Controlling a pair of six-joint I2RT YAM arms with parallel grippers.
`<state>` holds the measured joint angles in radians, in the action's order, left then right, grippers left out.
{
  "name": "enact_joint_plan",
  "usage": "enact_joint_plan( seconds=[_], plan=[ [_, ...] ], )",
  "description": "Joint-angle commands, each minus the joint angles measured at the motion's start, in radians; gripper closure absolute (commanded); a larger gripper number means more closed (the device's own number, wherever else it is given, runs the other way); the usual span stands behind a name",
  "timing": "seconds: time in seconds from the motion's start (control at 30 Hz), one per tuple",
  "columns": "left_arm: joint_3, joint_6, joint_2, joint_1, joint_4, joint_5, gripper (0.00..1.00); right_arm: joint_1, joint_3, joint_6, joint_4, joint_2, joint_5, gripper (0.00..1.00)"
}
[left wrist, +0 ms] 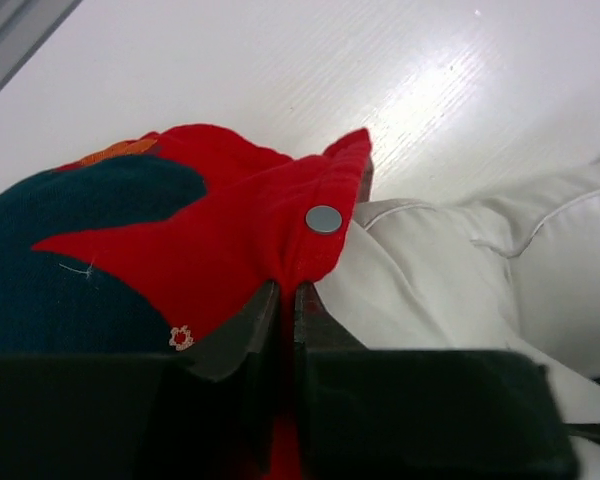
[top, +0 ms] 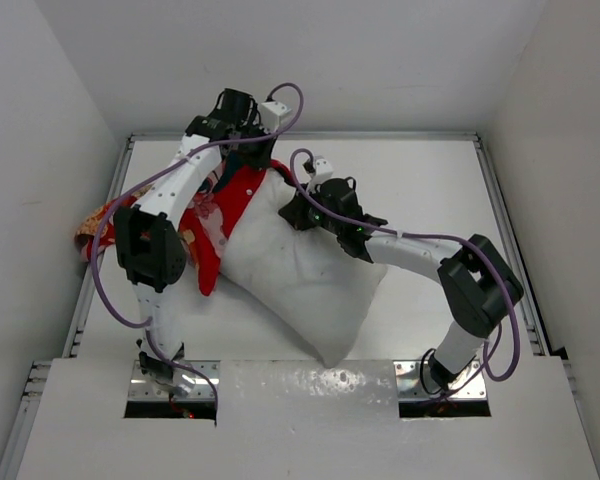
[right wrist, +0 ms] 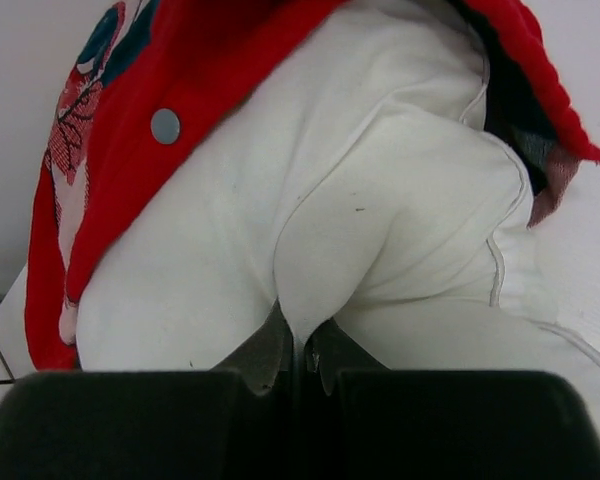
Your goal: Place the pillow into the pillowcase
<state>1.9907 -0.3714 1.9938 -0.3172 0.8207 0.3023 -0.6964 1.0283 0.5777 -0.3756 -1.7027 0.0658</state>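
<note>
Outstretched left arm (top: 170,190), left claw (left wrist: 288,300) pinching pillowcase (left wrist: 230,220) hem; bent right arm (top: 420,245), right claw (right wrist: 300,335) clamping pillow (right wrist: 380,220) fold, corner seemingly inside.

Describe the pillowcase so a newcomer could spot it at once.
On the white table, look left of centre, where the left gripper pinches cloth. That crumpled red fabric cover printed with teal-haired cartoon faces wraps one corner of the plain white stuffed pillow; nothing else is red.

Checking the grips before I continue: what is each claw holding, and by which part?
Left claw pinches the red cartoon-printed fabric pillowcase at its hem, beside a grey snap. Right claw pinches a fold of the plump white pillow.
</note>
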Motion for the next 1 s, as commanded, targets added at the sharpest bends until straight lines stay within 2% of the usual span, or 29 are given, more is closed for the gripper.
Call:
enact_joint_plan(
  seconds=[0.0, 0.03, 0.07, 0.1, 0.17, 0.23, 0.27, 0.3, 0.33, 0.43, 0.47, 0.53, 0.8, 0.97],
  plan=[
    [0.011, -0.059, -0.009, -0.029, 0.033, -0.007, 0.87, -0.012, -0.034, 0.031, -0.078, 0.049, 0.057, 1.0],
    [0.028, -0.079, -0.006, -0.029, 0.063, 0.018, 0.8, -0.014, -0.039, 0.034, -0.078, 0.046, 0.052, 1.0],
    [0.04, -0.099, 0.002, -0.029, 0.092, 0.068, 0.63, -0.014, -0.039, 0.034, -0.078, 0.046, 0.045, 1.0],
    [0.06, -0.128, 0.0, -0.029, 0.141, 0.084, 0.55, -0.012, -0.036, 0.033, -0.077, 0.041, 0.043, 1.0],
    [0.083, -0.135, -0.003, -0.029, 0.178, 0.107, 0.45, -0.014, -0.034, 0.027, -0.074, 0.041, 0.042, 1.0],
    [0.111, -0.129, -0.009, -0.029, 0.212, 0.136, 0.41, -0.012, -0.034, 0.021, -0.069, 0.041, 0.04, 1.0],
    [0.118, -0.13, -0.013, -0.029, 0.221, 0.149, 0.31, -0.014, -0.036, 0.017, -0.066, 0.041, 0.04, 1.0],
    [0.126, -0.127, -0.016, -0.031, 0.233, 0.162, 0.29, -0.012, -0.036, 0.016, -0.063, 0.04, 0.04, 1.0],
    [0.128, -0.129, -0.02, -0.031, 0.239, 0.169, 0.29, -0.014, -0.036, 0.008, -0.062, 0.038, 0.04, 1.0],
    [0.111, -0.112, -0.017, -0.033, 0.227, 0.077, 0.41, -0.012, -0.037, 0.001, -0.052, 0.043, 0.031, 1.0],
    [0.103, -0.089, -0.015, -0.034, 0.215, -0.008, 0.57, -0.014, -0.04, 0.001, -0.052, 0.046, 0.029, 1.0],
    [0.1, -0.081, -0.004, -0.034, 0.218, -0.063, 0.7, -0.012, -0.045, -0.004, -0.057, 0.051, 0.022, 1.0],
    [0.095, -0.093, 0.046, -0.033, 0.27, -0.107, 0.67, 0.0, -0.053, -0.01, -0.057, 0.058, 0.012, 1.0],
    [0.108, -0.113, 0.049, -0.034, 0.301, -0.005, 0.57, 0.001, -0.057, -0.027, -0.051, 0.063, 0.008, 1.0]
  ],
)
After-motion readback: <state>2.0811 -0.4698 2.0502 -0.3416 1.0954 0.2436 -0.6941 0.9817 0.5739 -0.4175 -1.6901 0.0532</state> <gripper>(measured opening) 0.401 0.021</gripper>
